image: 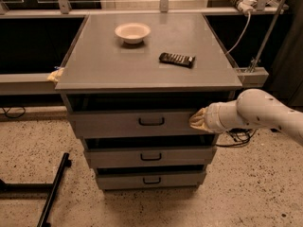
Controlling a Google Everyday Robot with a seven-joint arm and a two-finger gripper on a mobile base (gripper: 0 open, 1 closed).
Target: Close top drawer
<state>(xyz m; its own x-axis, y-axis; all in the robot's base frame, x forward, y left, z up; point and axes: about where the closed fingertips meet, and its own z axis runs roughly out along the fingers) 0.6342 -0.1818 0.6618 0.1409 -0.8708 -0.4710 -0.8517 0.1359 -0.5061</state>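
The top drawer [118, 123] is the uppermost of three grey drawers in a grey cabinet, with a small dark bar handle [151, 121] at its centre. It stands out only a little, with a dark gap showing above its front panel. My gripper [195, 121] comes in from the right on a white arm [260, 112]. Its tan tip presses against the right end of the drawer's front panel, to the right of the handle.
A white bowl [132, 32] and a black remote [177, 59] lie on the cabinet top [104, 65]. Two lower drawers [150, 156] sit slightly out. A black stand leg [53, 193] lies on the speckled floor at left. Shelving and cables stand behind and right.
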